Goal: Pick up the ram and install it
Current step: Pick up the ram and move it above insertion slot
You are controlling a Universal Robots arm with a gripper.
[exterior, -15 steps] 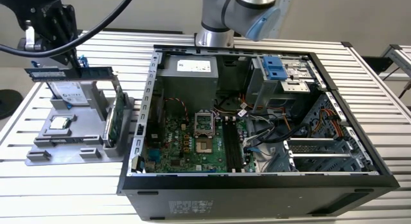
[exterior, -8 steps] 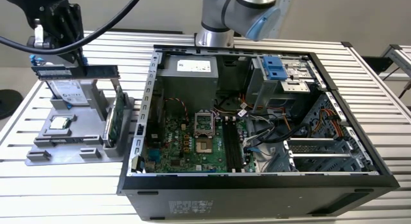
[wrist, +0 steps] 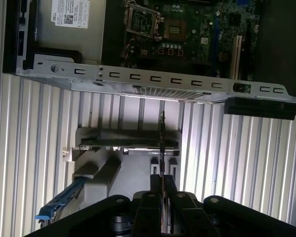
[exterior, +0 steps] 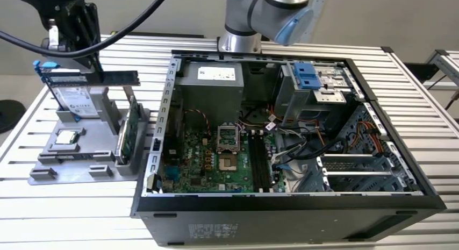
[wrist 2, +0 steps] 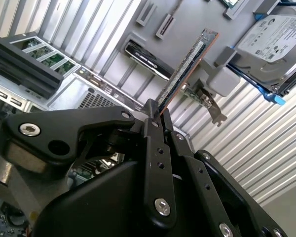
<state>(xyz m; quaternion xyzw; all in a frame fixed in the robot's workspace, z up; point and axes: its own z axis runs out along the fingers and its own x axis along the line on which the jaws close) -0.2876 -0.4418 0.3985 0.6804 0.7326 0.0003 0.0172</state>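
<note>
The jaws pinch the ram (exterior: 120, 76), held above the gray stand (exterior: 72, 165); it is not in the computer (exterior: 287, 218) yet.

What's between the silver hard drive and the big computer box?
The green card, standing on edge, sits between the hard drive and the computer case in the exterior view.

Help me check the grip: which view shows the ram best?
The second wrist view: the ram runs lengthwise out of the gripper, its face showing. The exterior view shows it side-on above the grey stand; the first wrist view shows it edge-on.
</note>
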